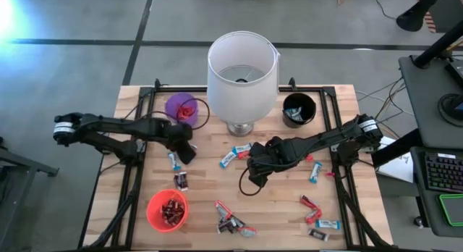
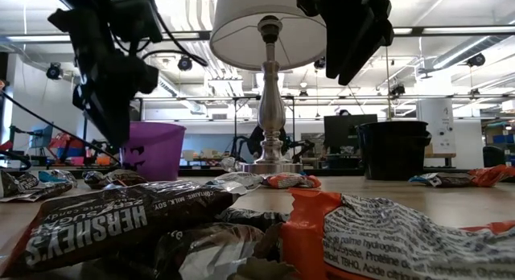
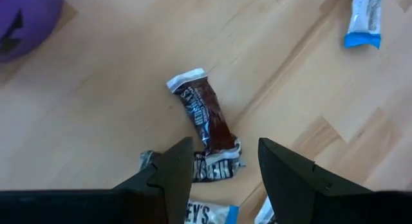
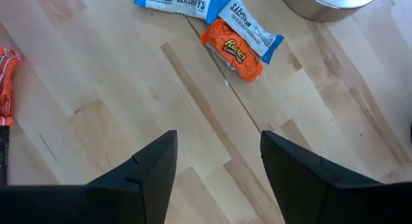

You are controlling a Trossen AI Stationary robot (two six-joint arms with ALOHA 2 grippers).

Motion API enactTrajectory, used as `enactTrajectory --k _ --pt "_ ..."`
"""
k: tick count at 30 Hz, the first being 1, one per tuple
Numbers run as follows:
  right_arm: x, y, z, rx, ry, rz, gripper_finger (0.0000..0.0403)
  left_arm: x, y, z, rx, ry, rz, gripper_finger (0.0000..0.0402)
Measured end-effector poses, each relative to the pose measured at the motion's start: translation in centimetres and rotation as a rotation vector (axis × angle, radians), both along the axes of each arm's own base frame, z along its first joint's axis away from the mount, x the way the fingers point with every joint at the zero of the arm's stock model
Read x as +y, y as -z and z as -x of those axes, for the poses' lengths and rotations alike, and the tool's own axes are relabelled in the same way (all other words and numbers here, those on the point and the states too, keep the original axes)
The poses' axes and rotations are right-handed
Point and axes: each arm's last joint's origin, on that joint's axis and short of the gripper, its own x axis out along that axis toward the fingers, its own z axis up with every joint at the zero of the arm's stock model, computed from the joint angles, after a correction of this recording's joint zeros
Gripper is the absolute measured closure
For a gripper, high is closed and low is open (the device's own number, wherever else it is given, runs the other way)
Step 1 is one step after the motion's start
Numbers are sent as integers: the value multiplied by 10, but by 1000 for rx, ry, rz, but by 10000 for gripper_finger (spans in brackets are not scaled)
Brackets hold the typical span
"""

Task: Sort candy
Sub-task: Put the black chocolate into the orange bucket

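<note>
Left pincer [image 1: 187, 152] hangs open and empty by the purple cup [image 1: 180, 108]; right pincer [image 1: 257, 169] gapes empty mid-tabletop [image 1: 282, 201], candy [image 1: 237, 152] scattered around. Left wrist view: two brown bars [image 3: 205, 113] lie between its fingers [image 3: 177, 172]. Right wrist view: two blue-white bars [image 4: 175, 0], one orange [image 4: 233, 50].

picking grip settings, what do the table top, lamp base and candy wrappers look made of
Table top: pale wood planks, matte, with visible grain and seams. Lamp base: likely polished metal, silvery and reflective. Hershey's candy wrapper: thin glossy foil or plastic film, crinkled with crimped ends.
</note>
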Motion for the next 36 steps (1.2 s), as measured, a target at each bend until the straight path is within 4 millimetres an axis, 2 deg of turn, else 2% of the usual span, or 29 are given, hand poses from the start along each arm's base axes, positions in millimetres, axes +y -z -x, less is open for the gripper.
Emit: enactTrajectory --k 11,24,28,36 --pt "0 0 0 -5 23 -8 188 2 28 -20 108 6 9 245" --pt "0 0 0 -4 23 -9 188 3 49 -30 187 39 11 253" --pt "0 0 0 -4 24 -8 188 4 44 -36 160 83 4 286" --pt "0 0 0 -4 24 -8 188 4 33 -45 113 173 19 394"
